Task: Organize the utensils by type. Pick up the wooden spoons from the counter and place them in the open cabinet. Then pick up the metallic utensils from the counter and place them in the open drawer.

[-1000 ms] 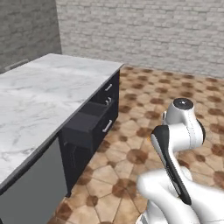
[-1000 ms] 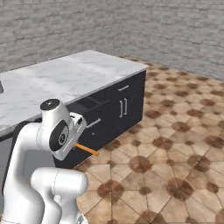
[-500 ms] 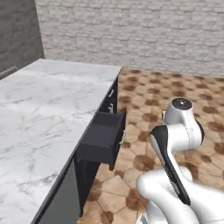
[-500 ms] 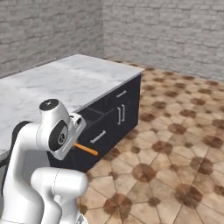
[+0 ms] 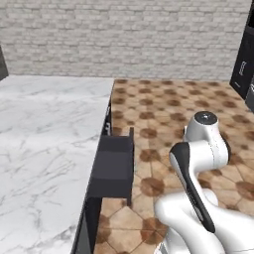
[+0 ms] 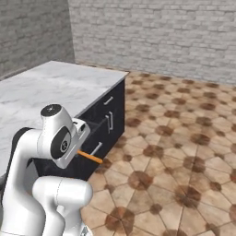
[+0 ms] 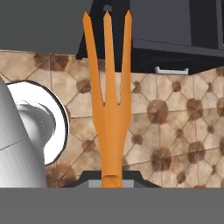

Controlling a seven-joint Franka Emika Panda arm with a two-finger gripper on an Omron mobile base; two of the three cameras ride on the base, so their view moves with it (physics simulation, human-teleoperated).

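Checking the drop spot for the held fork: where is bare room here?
The open drawer shows a bare dark floor between its low sides. The marble counter beside it is bare too. The gripper is shut on the orange fork; nothing looks crowded.

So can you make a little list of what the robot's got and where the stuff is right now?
holding: orange fork, three prongs pointing away from the hand
gripper: shut on the fork's handle
fork seen from the side: sticks out past the arm over the floor
open drawer: pulled out from the dark cabinet fronts, dark inside, nothing visible in it
counter: white marble, grey veins
floor: brown patterned tiles
fork in drawer yet: no
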